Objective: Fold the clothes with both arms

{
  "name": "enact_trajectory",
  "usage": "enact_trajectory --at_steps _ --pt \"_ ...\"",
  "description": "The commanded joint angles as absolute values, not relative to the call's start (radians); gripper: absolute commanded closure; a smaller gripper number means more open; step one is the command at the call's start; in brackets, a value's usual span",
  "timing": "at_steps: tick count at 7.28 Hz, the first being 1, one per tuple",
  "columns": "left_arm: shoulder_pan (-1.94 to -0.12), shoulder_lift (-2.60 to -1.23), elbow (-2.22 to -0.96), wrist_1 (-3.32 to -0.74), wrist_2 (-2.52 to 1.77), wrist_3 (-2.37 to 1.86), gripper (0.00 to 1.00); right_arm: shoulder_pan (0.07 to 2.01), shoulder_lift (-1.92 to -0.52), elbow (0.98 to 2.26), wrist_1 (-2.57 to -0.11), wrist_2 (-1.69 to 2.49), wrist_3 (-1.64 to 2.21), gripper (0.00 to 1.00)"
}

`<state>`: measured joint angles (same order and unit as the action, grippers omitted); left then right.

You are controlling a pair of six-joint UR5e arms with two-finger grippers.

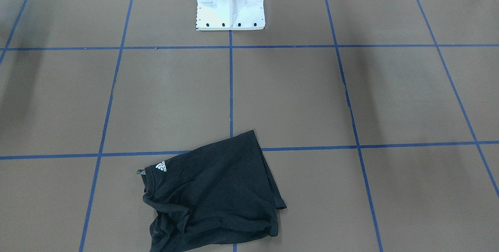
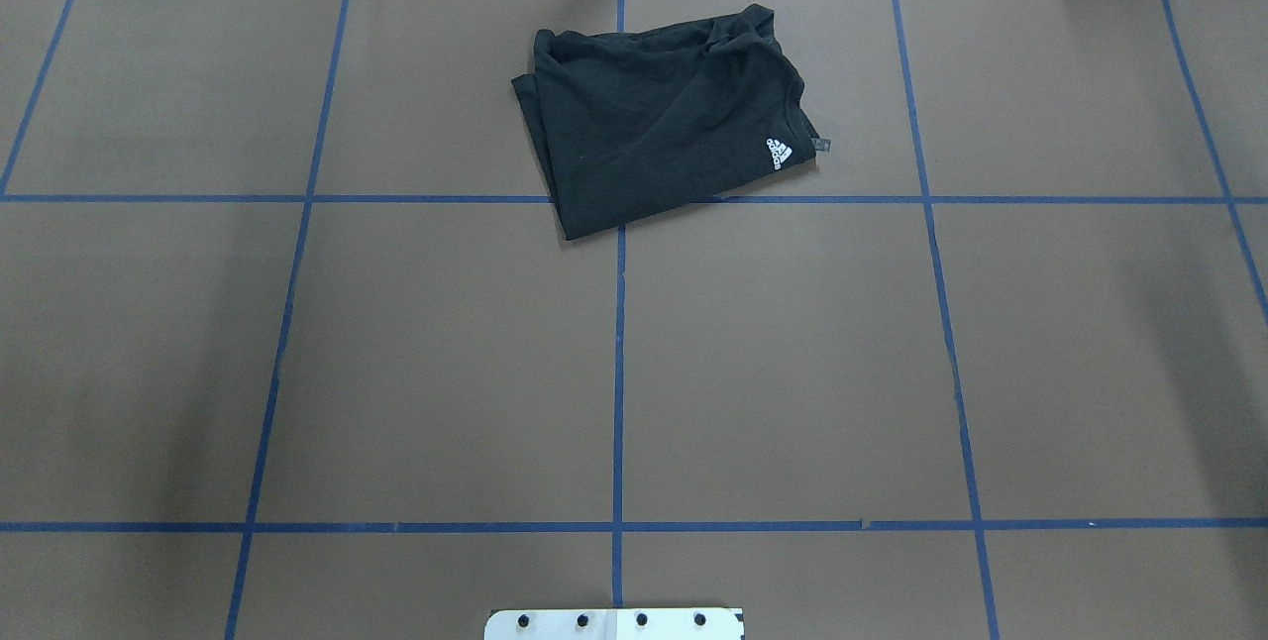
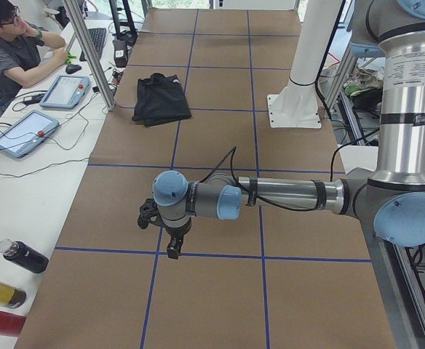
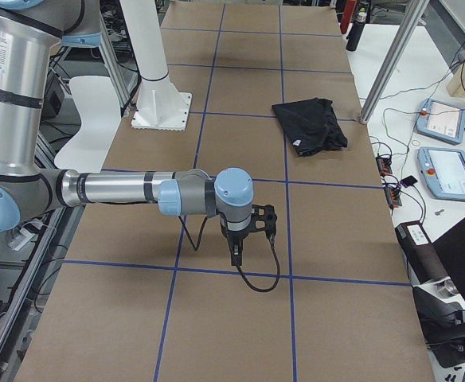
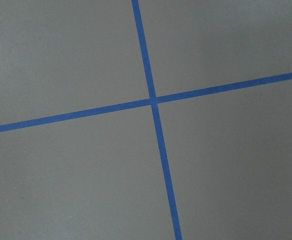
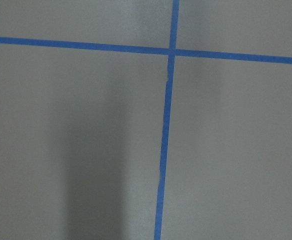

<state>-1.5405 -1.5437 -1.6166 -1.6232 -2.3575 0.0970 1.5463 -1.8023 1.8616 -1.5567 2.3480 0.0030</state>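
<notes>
Blue-taped table (image 1: pixel 296 96), white mount (image 1: pixel 230 6), seated person (image 3: pixel 9 54)

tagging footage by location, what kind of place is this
Most likely a robotics lab: the left arm and right arm reach over a table gridded with blue tape, with touchscreen pendants on a side bench where a person sits.
</notes>
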Motion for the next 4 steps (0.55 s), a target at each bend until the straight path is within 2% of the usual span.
enact_trajectory --at_steps 1,4 --pt "-1.54 -1.545 -1.612 -1.624 -2.358 0.098 0.0 1.546 -1.804 1.859 -1.557 2.347 0.003 0.0" --pt "-1.54 -1.545 -1.615 -1.652 -2.358 0.1 0.0 1.548 -1.815 1.858 -1.549 2.347 0.003 0.0"
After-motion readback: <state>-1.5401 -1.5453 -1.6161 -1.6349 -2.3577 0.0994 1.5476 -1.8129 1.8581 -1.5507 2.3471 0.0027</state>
